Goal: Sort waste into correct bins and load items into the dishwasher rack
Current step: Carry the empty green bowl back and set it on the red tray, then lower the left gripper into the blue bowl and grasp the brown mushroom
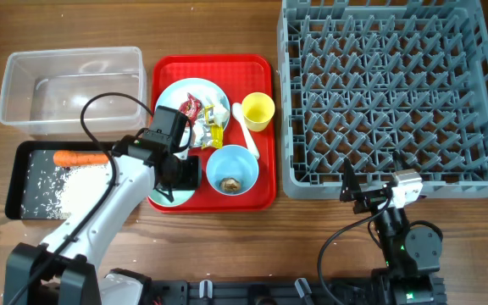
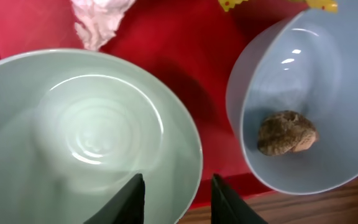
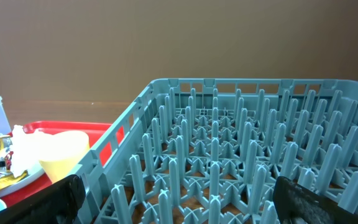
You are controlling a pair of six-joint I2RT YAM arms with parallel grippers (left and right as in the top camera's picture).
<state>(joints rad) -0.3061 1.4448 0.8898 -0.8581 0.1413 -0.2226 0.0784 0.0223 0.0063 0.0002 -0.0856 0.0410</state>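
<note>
Overhead, the light is bright and even from above, with faint, soft shadows on the bench (image 1: 227, 254) and a mild sheen on the tub (image 1: 73, 85). The left wrist view is close and soft-focused, with white glints inside the blue bowl (image 2: 316, 93) and a pale glow in the green bowl (image 2: 86, 130). The right wrist view is dimmer, and the nearest pegs of the rack (image 3: 229, 155) are blurred.

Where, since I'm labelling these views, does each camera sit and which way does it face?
Overhead: above the table, looking down on red tray, rack, left arm, right arm.
Left wrist: on the left arm, looking down past the left jaws at a green bowl and a blue bowl.
Right wrist: low beside the rack, facing across it; right jaws at the bottom corners.
Shared: the blue bowl, overhead and left wrist.
</note>
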